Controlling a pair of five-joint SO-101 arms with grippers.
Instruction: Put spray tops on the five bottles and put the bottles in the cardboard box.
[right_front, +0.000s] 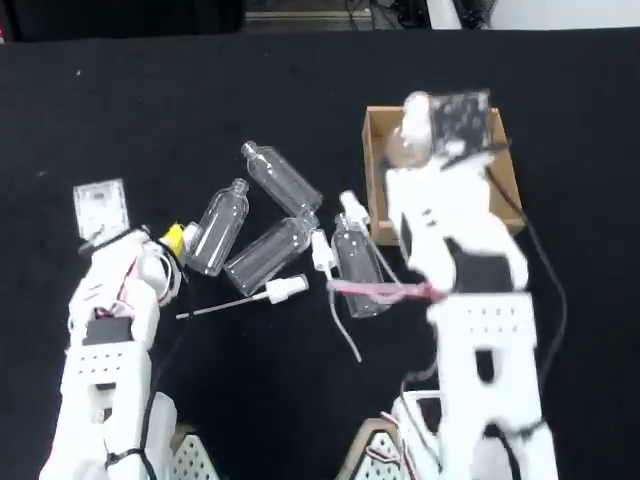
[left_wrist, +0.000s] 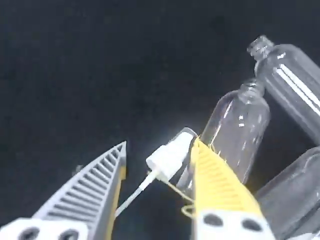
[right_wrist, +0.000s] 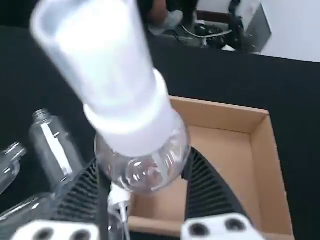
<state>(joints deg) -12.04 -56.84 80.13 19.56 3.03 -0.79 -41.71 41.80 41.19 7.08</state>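
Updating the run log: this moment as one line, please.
right tool: shut on capped bottle, over cardboard box | left tool: open around spray top

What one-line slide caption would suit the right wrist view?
Right gripper holds a bottle with its spray top on, over the open cardboard box.

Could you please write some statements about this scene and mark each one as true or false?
1. The right end effector holds a capped bottle above the cardboard box. True.
2. Every bottle on the table has a spray top. False: the open-necked bottle has none.
3. The left end effector is shut on a bottle. False: its jaws stand open, with a spray top between them.
4. A loose spray top with its tube lies on the table. True.
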